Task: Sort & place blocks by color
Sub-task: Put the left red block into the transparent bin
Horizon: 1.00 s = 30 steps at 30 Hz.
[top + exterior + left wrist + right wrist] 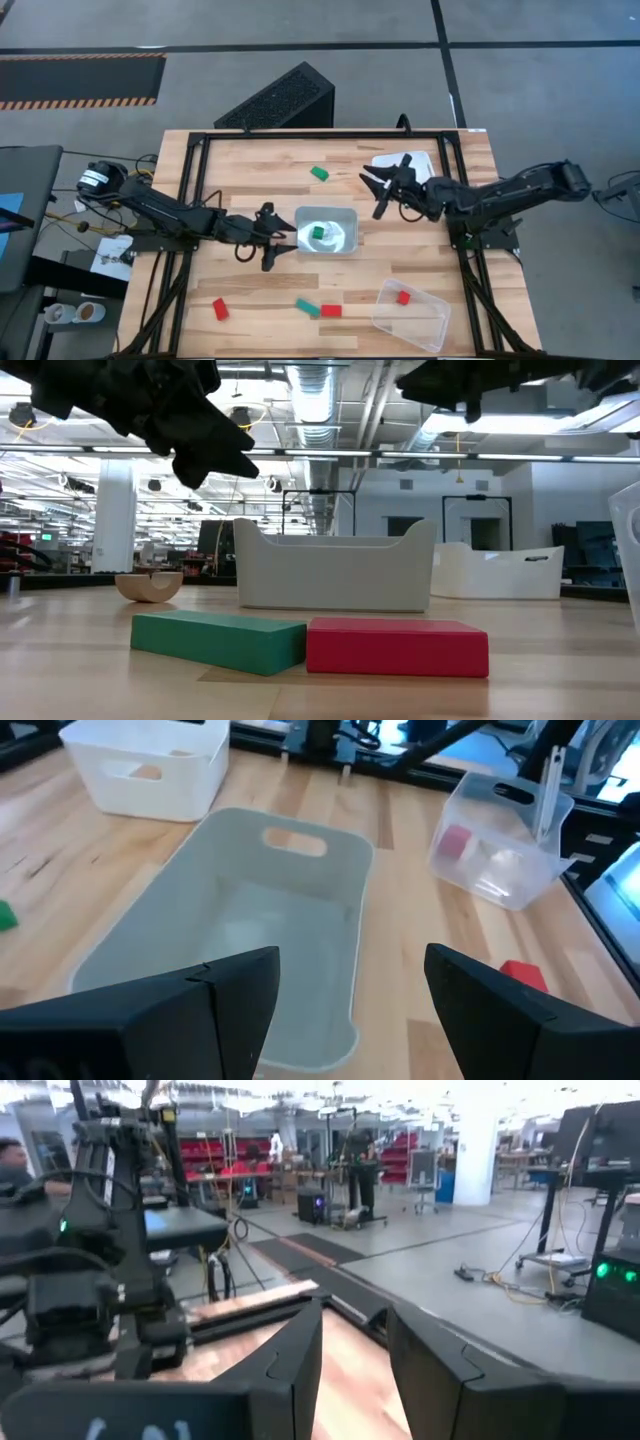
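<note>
My left gripper (272, 243) is open and hovers at the left end of the silvery tray (340, 215); in its wrist view the open fingers frame that tray (270, 920). A green block (317, 232) lies in the tray. My right gripper (380, 190) is open, raised just left of the white tray (415, 160). On the table lie a green block (320, 173), a red block (220, 309), and a green block (307, 307) beside a red block (331, 310). Another red block (403, 297) lies in the clear tray (425, 325). A light wood arch block (150, 585) rests on the table.
The three trays stand on the wooden table (250, 180): white at the far right, silvery in the middle, clear at the near right corner. A black metal frame (190, 170) borders the table. A dark box (285, 100) stands beyond the far edge.
</note>
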Tool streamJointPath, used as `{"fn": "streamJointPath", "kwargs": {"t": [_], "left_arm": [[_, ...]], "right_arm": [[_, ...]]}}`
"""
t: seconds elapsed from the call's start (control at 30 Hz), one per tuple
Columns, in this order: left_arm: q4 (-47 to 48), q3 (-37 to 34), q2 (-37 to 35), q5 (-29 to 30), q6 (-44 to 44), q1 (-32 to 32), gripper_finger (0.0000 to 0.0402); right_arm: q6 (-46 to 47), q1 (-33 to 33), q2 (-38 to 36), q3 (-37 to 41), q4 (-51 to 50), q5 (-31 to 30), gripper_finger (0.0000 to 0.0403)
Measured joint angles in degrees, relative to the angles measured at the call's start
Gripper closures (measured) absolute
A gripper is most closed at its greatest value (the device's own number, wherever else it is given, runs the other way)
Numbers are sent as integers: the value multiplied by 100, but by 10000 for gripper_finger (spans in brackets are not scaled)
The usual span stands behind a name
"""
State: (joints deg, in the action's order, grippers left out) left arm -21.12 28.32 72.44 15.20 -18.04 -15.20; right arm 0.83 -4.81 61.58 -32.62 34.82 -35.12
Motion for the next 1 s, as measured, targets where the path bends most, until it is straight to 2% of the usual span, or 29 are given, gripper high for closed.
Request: {"fn": "streamJointPath", "kwargs": {"t": [0.2, 0.37, 0.5, 0.57, 0.63, 0.73, 0.83, 1.0], "left_arm": [[47, 1, -17, -172, -351, -241, 165], [316, 439, -22, 327, -522, -844, 168], [1825, 980, -24, 1003, -936, -1382, 185], [3098, 1283, -22, 1259, -1835, -1548, 193], [4306, 1502, -11, 1139, -2871, -1644, 200], [5152, 1565, 64, 450, -3866, -1879, 204], [5320, 1567, 127, 55, -4448, -2288, 204], [5321, 1565, 179, -69, -5430, -3005, 204]], "right_arm": [[-282, 345, 423, 0, 966, 616, 266], [-298, 627, 659, 0, 1625, 1170, 268], [-282, 810, 725, -12, 1889, 1514, 268], [-281, 866, 723, -98, 1900, 1571, 269], [-283, 874, 721, -186, 1895, 1577, 270], [-373, 874, 721, -348, 1896, 1582, 270], [-566, 874, 792, -497, 1915, 1584, 268], [-867, 913, 914, -763, 1968, 1603, 270]]}}
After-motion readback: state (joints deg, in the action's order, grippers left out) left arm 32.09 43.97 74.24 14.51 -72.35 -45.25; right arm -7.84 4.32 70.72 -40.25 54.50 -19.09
